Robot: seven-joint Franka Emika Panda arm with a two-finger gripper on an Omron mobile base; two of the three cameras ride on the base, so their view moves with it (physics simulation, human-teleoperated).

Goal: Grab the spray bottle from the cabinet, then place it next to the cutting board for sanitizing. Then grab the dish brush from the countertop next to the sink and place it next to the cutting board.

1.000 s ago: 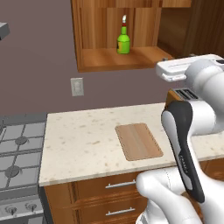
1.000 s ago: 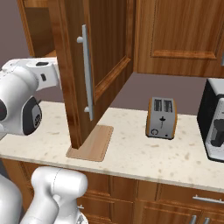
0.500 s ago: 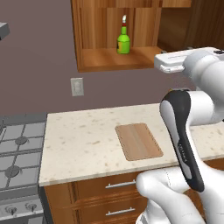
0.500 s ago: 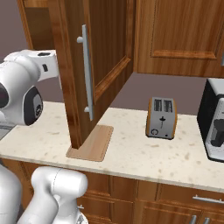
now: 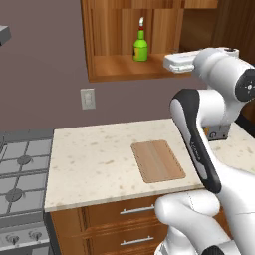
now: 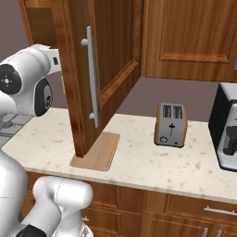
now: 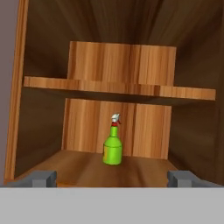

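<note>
Cabinet [image 5: 119, 67] stands open, and we see the spray bottle [image 7: 113, 149] upright at the back of its lower shelf; our gripper [image 7: 112, 178], jaws wide and empty, faces it from well apart

The cutting board [image 5: 158, 161] and a toaster [image 6: 171, 125] are carried by the bench [image 5: 94, 164]; the spray bottle [image 5: 140, 47] is borne upright by the cabinet [image 5: 114, 66] floor.

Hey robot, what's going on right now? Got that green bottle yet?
Gripper open, empty, facing the cabinet. Spray bottle upright on the lower shelf, not grabbed. Nothing between fingers and bottle.
</note>
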